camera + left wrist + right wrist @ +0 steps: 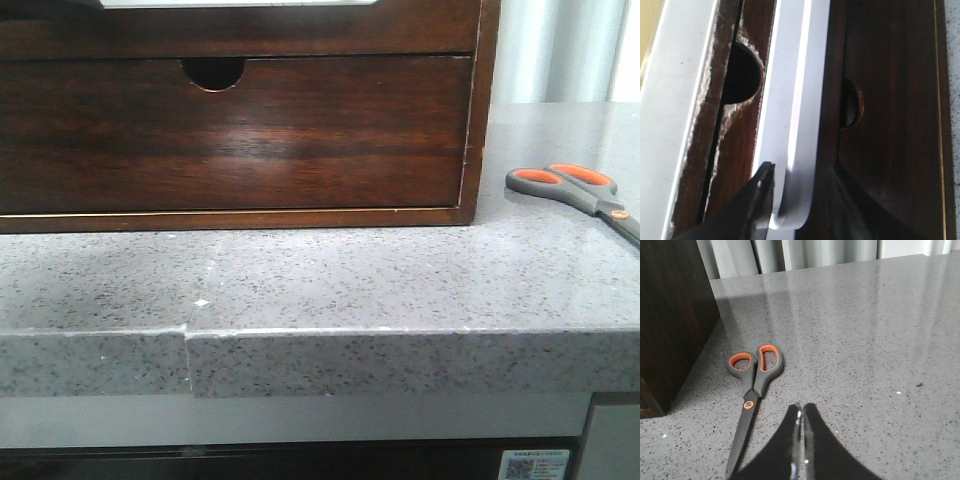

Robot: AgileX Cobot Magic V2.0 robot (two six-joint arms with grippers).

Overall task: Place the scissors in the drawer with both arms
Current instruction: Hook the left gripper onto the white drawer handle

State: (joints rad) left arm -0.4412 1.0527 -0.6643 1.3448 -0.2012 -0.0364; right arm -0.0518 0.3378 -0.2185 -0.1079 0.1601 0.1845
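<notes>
Grey speckled stone counter (330,275), pale curtain behind. Scissors (751,392) lie flat on the counter, closed, just right of the dark wooden cabinet (478,110), not touching it; handles point toward the curtain. Right gripper (801,415) hangs over the counter beside the blades, fingers pressed together, holding nothing. Left gripper (800,187) is up at the drawer (740,150), fingers apart, straddling a white edge (792,125) at its top. Lower drawer (235,135) with half-round notch sits flush.
</notes>
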